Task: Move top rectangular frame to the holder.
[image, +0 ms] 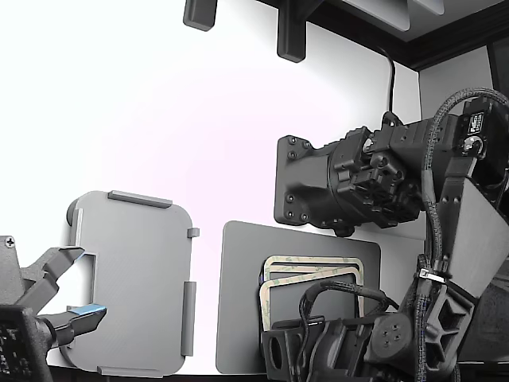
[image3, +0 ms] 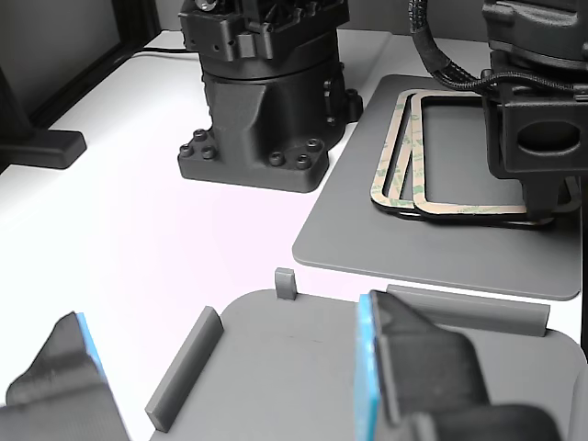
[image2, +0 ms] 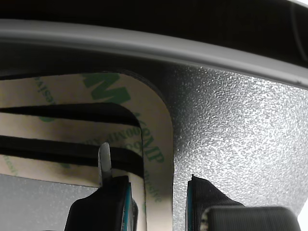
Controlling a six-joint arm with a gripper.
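Several beige frames lie stacked and slightly offset on a dark grey pad (image: 238,302). The top rectangular frame (image2: 155,126) (image3: 469,209) (image: 312,284) has green print on its tape. My gripper (image2: 150,175) (image3: 542,213) is down at one corner of the stack and open. Its jaws straddle the frame's side strip, one inside the hollow and one outside over the pad. In the exterior view the fingertips are hidden behind the arm's body. The holder (image: 131,278) (image3: 276,367), a light grey plate with raised tabs, lies apart at the exterior view's left with no frame on it.
A second arm's gripper (image: 71,306) with blue-padded fingers (image3: 372,367) hovers open at the holder's near edge. A black arm base (image: 318,183) (image3: 266,101) stands behind the pad. The pad's textured surface (image2: 240,144) runs beside the frame.
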